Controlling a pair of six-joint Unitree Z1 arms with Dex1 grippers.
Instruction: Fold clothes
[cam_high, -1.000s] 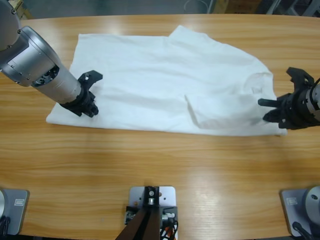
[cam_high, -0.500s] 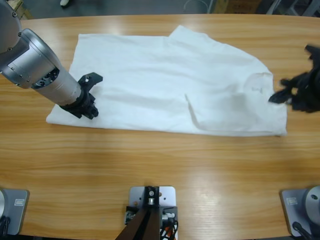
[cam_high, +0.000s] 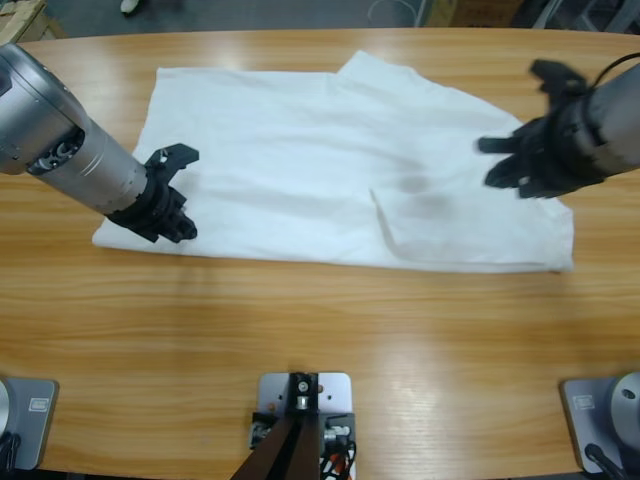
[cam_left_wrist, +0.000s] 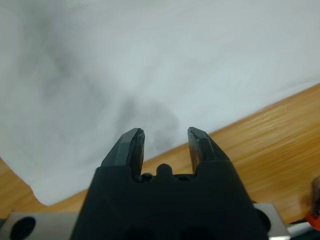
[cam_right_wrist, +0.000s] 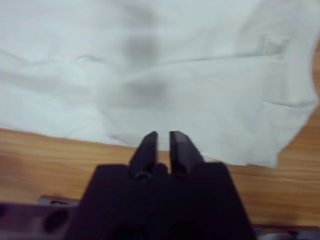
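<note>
Item: T-shirt (cam_high: 330, 160), white, one piece. You found it spread flat along the far half of the wooden table (cam_high: 320, 330), hem end toward the left gripper, collar end toward the right. A fold or sleeve edge showed near its front margin, right of the middle. Lying this flat, it already had its near side, sleeve included, folded in over the body.

Item: left gripper (cam_high: 170, 195). It sat low over the near-left corner of the T-shirt, just inside the cloth's edge. The left wrist view showed its jaws apart with nothing between them, white fabric ahead and the bare table beside. You would read this as a rise away from that corner.

Item: right gripper (cam_high: 520, 160). It hung above the collar end, over the cloth rather than beside it, and appeared to be raised clear of it. The right wrist view showed its jaws drawn nearly together, only a slim gap left, gripping nothing. The cloth lay below and ahead, a faint print (cam_right_wrist: 270, 45) showing at the upper right. Nothing was held on either side.
</note>
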